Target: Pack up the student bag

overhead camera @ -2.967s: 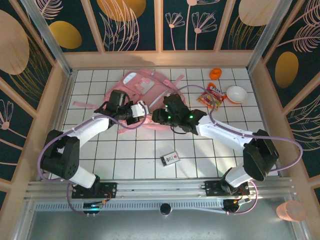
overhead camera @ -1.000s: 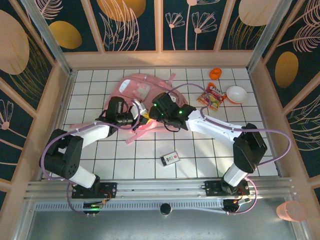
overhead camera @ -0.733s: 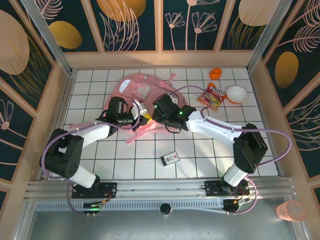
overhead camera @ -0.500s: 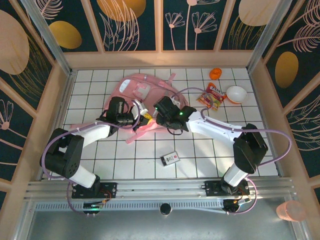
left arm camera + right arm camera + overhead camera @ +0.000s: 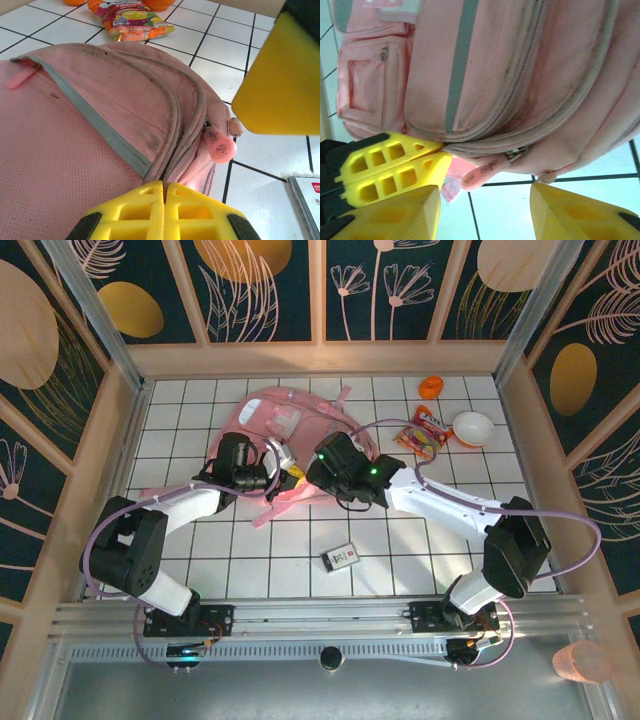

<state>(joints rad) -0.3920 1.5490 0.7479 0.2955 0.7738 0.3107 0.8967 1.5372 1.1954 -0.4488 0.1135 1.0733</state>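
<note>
The student bag (image 5: 290, 420) is a pink backpack lying flat at the back middle of the table. My left gripper (image 5: 286, 473) is at its near edge, shut on the fabric seam beside the zip (image 5: 164, 186). The right gripper (image 5: 312, 466) faces it from the right and is open. Its yellow fingers (image 5: 395, 215) straddle bare tile just below the bag (image 5: 520, 75). A pink zip pull (image 5: 485, 172) hangs from the bag's edge above that gap, untouched. In the left wrist view the same pull (image 5: 220, 145) dangles beside a right finger (image 5: 280, 75).
A snack packet (image 5: 425, 432), a white bowl (image 5: 473, 428) and a small orange thing (image 5: 431, 387) lie at the back right. A small flat card box (image 5: 342, 557) rests on the tiles in front of the bag. Wooden walls ring the table.
The right gripper has barely moved; its jaws opened a little. The left gripper kept its hold. The bag lies more gathered than three seconds ago.
</note>
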